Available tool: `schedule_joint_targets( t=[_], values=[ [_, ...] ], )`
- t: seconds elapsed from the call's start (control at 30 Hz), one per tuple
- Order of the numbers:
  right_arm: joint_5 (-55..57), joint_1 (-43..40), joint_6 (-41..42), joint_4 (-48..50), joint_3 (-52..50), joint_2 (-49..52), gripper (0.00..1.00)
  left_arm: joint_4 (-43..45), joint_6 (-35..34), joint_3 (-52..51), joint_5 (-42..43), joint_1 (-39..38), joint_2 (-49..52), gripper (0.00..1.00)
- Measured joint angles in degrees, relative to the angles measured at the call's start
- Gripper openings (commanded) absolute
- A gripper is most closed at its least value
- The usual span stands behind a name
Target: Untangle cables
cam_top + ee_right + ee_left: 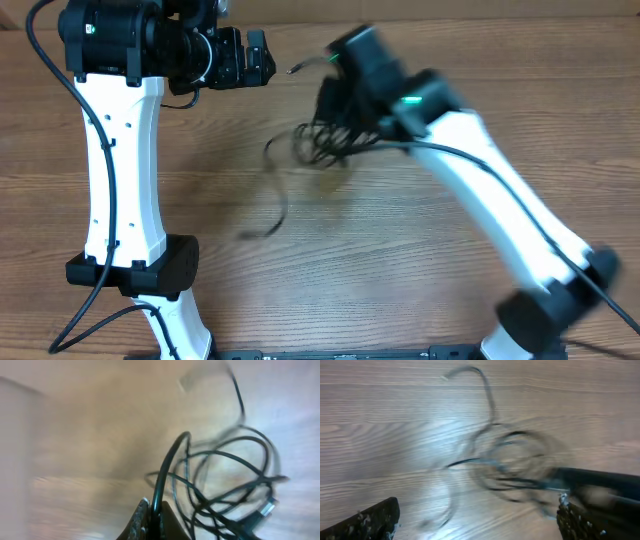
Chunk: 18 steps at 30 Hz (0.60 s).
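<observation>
Right gripper [149,519] pinches blurred cables [225,475], apparently off the table [400,270]; left gripper [477,519] gapes.

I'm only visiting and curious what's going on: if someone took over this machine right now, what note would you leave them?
Left gripper: open, empty, apart from the cables.
Right gripper: shut on one strand of the cables.
Cables: one tangled bundle of loops over the table, with a loose end trailing out; the views are blurred.
Done: one strand gripped.
Left: pull the strands apart; none is separated yet.
</observation>
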Motion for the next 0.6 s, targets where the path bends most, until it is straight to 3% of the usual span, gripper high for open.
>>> schedule_joint_targets(
  t=[0.2, 0.33, 0.43, 0.6],
  values=[
    [0.4, -0.8, -4.4, 2.1, 4.4, -7.7, 0.04, 0.1, 0.0, 0.0, -4.2, 0.0, 0.0, 1.0],
    [0.4, -0.8, -8.6, 3.5, 6.1, -9.5, 0.04, 1.9, 3.3, 0.0, -2.1, 0.0, 0.0, 0.99],
    [0.4, -0.8, -10.4, 3.1, 6.2, -10.1, 0.04, 4.4, 8.0, 0.0, 5.1, 0.0, 0.0, 1.0],
    [0.4, -0.8, -11.9, 0.8, 6.2, -10.1, 0.04, 7.1, 20.0, -0.3, 24.9, 0.0, 0.0, 1.0]
  ],
)
